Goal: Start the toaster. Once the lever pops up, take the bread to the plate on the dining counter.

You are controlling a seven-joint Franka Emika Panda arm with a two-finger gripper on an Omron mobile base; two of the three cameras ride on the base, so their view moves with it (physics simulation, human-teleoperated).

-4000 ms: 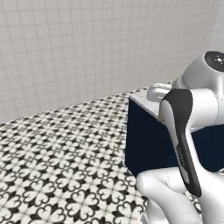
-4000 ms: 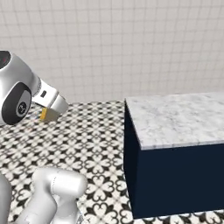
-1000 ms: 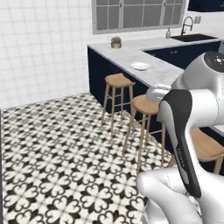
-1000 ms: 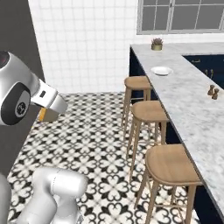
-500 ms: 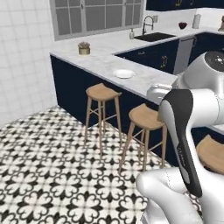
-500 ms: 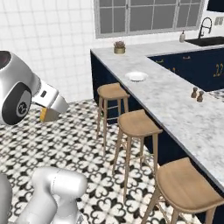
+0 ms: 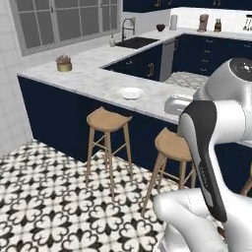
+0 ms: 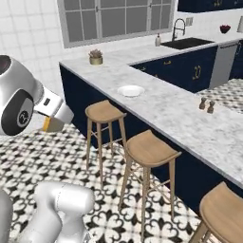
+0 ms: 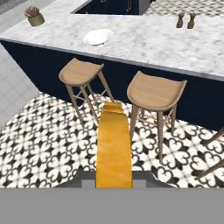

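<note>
gripper: my two-finger gripper (image 9: 114, 177) is clamped on the slice, dark tips sitting at the bottom of the hand view on either side of it. In the right base view I can see the hand end (image 8: 53, 115) hanging off the white arm on the left, above the floor.

bread: the square slice of bread with the golden-brown crust (image 9: 113, 146) is edge-on to the hand cam, so I mostly get the crust running up from the tips. A tan corner of it (image 8: 47, 124) pokes out under the hand in the right base view.

below it: black-and-white patterned floor tiles (image 9: 48, 144), nothing under the slice but floor.

stools: round-topped wooden stools (image 9: 81, 72) tucked along the counter front, two of them straight ahead of the bread.

dining counter: long counter with the grey-white marbled top and plain dark navy front (image 9: 144, 41), past the stools, well apart from the slice.

plate: small round plain white plate (image 9: 98, 36) sitting on that top, above the left stool in the hand view; also visible at (image 7: 131, 93) and (image 8: 131, 90).

other stuff on the top: small potted plant in a gold pot (image 9: 34, 15) at the far end, two little brown shakers (image 9: 185, 20) off the other way.

further back: sink with a curved tap (image 8: 179, 29) under the big window.
</note>
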